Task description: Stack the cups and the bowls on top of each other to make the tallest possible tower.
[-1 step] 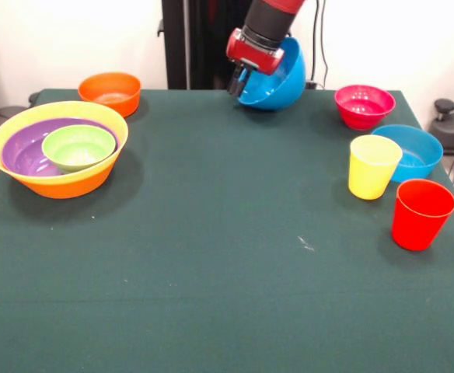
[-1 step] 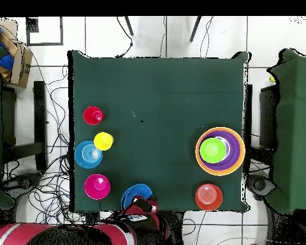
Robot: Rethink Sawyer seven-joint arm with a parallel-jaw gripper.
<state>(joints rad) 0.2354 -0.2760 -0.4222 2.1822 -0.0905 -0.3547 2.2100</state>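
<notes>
Gripper [image 1: 238, 82] at the table's [image 1: 211, 256] far edge in the front view, fingers pinched on the rim of a blue bowl [image 1: 277, 81], which hangs tilted on its side, just above the cloth. Tower [image 1: 60, 151] near the left edge: yellow-orange bowl, purple bowl [image 1: 21, 151] nested inside, green bowl [image 1: 78, 146] on top. Orange bowl [image 1: 110, 92] at the far left corner. Along the right edge: pink-red bowl [image 1: 364, 105], second blue bowl [image 1: 413, 151], yellow cup [image 1: 373, 166] touching it, red cup [image 1: 421, 214] nearest.
</notes>
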